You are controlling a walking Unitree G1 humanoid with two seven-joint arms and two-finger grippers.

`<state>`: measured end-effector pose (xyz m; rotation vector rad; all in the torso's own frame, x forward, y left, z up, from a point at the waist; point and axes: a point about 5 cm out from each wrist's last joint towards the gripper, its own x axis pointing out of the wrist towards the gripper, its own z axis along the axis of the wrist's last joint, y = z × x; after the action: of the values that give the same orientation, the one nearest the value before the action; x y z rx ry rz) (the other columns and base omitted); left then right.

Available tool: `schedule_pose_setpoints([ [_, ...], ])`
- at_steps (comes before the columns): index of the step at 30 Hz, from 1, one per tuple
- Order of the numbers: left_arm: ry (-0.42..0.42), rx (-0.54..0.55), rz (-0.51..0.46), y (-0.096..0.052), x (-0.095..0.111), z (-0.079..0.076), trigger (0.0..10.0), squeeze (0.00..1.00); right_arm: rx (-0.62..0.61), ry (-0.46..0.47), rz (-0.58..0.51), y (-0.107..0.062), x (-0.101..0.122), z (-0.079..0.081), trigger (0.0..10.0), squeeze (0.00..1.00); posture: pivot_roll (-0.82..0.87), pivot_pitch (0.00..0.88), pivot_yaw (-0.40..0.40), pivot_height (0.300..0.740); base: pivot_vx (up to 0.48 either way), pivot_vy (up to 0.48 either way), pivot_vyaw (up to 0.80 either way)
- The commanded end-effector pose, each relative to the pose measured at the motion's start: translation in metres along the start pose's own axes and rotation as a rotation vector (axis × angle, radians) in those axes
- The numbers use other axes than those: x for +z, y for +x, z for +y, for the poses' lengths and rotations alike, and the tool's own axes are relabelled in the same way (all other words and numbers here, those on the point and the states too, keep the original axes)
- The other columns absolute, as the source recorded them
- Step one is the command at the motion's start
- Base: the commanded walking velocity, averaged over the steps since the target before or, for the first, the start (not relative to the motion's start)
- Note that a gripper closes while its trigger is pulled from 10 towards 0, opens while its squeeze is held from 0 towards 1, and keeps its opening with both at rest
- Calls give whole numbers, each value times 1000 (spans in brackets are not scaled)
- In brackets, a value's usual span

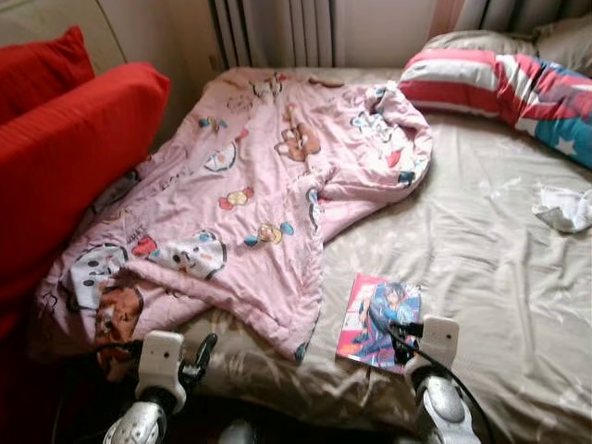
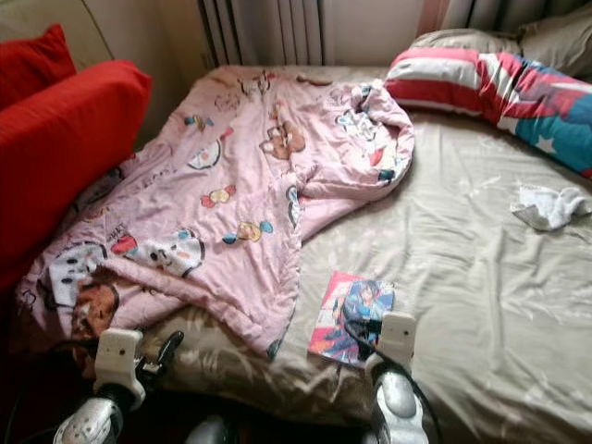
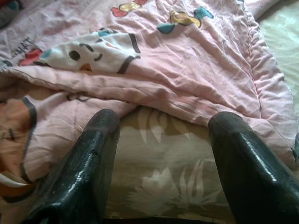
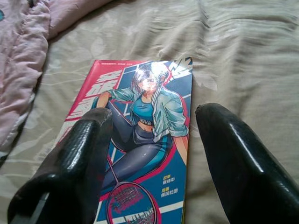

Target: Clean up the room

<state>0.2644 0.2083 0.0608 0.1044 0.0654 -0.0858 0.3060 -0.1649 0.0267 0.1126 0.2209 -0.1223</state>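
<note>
While the right gripper (image 4: pixel 154 163) hovers over the magazine (image 4: pixel 140 154), fingers spread, left gripper (image 3: pixel 161 163) gapes empty.

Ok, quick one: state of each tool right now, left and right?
Left tool: open, holding nothing, at the pink quilt's edge.
Right tool: open, holding nothing, over the comic book on the bed.

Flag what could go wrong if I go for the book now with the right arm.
1. The book lies flat on the soft sheet; the open right end effector may press it in or pinch sheet instead of getting under an edge.
2. The thin cover could bend or crease.
3. The quilt edge lies close beside the book, and the open left end effector sits at that quilt; a drag could snag it.
</note>
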Motion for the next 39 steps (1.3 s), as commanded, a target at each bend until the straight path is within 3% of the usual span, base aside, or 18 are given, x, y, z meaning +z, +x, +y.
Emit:
schedule_pose_setpoints([
  [1,5,4,33,-3,-7,1,10000,0,-2,16,8,-2,-4,1,10000,0,62,230,95,591,0,0,0],
  [4,3,-4,34,-5,-7,-2,10000,0,-20,69,23,-1,-4,-2,10000,0,70,239,96,591,0,0,0],
  [5,5,-9,35,-7,-8,-3,10000,0,-41,144,48,1,-4,-5,10000,0,74,244,99,591,0,0,0],
  [14,15,-11,42,-11,-7,2,10000,0,-18,249,117,4,-10,-6,10000,0,84,263,109,591,0,0,0],
  [24,41,4,50,-11,-4,13,10000,0,-12,293,147,5,-12,-9,10000,0,114,291,123,591,0,0,0],
  [30,53,-4,50,-14,-2,14,10000,0,-10,338,171,2,-18,-10,10000,0,134,305,137,591,0,0,0],
  [39,62,-18,54,-14,-1,13,10000,0,2,336,159,2,-17,-9,10000,0,134,312,149,591,0,0,0],
])
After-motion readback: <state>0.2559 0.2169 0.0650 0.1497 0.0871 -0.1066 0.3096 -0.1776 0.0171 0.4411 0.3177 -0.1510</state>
